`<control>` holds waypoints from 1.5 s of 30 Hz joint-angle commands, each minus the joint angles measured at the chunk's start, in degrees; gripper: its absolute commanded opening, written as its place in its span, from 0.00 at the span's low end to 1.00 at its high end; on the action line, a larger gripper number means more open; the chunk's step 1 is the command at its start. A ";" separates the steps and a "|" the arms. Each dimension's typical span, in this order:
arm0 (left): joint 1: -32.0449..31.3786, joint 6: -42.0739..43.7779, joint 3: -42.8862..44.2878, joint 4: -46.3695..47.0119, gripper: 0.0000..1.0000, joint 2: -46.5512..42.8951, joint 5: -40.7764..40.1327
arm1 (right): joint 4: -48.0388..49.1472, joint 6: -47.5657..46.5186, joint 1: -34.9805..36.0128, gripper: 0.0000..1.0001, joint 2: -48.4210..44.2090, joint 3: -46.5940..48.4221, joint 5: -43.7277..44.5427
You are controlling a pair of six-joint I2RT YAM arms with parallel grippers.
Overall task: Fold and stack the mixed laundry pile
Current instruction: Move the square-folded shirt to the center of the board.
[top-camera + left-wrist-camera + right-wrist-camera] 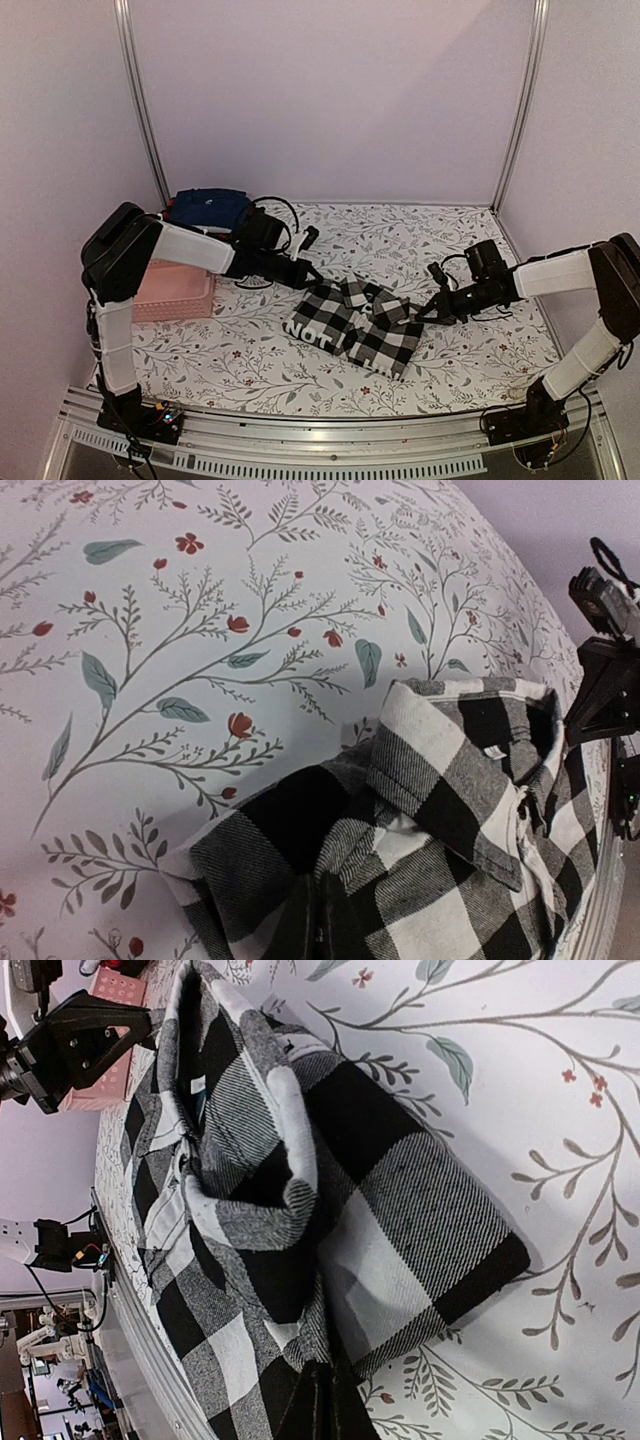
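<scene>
- The black-and-white checked shirt (360, 325) lies rumpled in the middle of the desk (250, 365), on a cover printed with leafy sprigs and small red flowers.
- The left hand (314, 281) sits at the shirt's far-left corner, pressed together and pinching a fold of the checked cloth.
- The right hand (428, 312) sits at the shirt's right edge, also pressed together, with a doubled-over flap of the shirt caught in it.
- The two hands face each other across the shirt — each one shows as a dark shape beyond the cloth in the other's wrist view.
- White lettering printed on the shirt (305, 333) shows at its near-left edge.
- A pink basket (175, 292) stands well to the left of the shirt, partly behind the left arm.
- A navy blue garment (208, 208) is heaped farther back and left of the shirt, beyond the basket.
</scene>
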 commanded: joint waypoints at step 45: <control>6.17 3.82 1.38 -5.26 1.00 -13.31 -15.69 | -8.13 -13.43 -1.20 0.78 9.17 33.48 23.17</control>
